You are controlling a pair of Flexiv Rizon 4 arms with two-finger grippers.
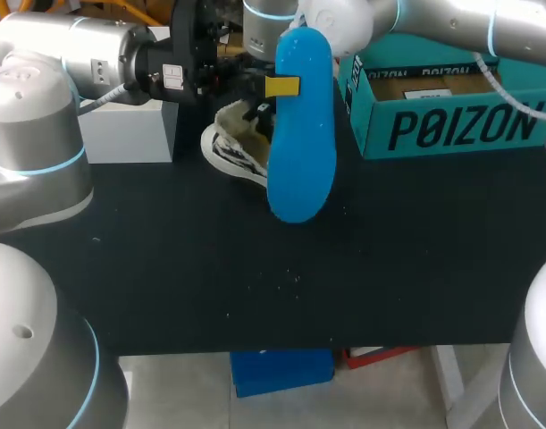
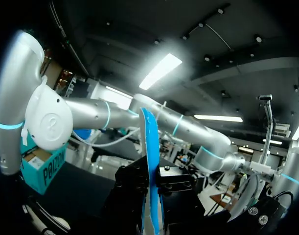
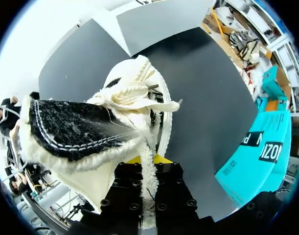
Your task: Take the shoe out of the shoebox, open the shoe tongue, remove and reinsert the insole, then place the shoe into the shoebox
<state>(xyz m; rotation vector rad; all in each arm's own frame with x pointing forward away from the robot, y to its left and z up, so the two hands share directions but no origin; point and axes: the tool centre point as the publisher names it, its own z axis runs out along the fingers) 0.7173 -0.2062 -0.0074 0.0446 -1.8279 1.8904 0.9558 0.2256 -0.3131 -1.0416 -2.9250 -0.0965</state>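
The blue insole hangs upright above the table, out of the shoe, with my left gripper shut on its upper part. In the left wrist view the insole stands edge-on between the black fingers of that gripper. The white and black shoe lies on the black table just behind the insole. My right gripper is shut on the shoe's white fleecy edge, and the black tongue is folded out beside it. The teal shoebox stands open at the back right.
A pale grey box stands at the back left beside my left arm. The black table stretches bare towards its front edge. The shoebox is close to my right gripper's side.
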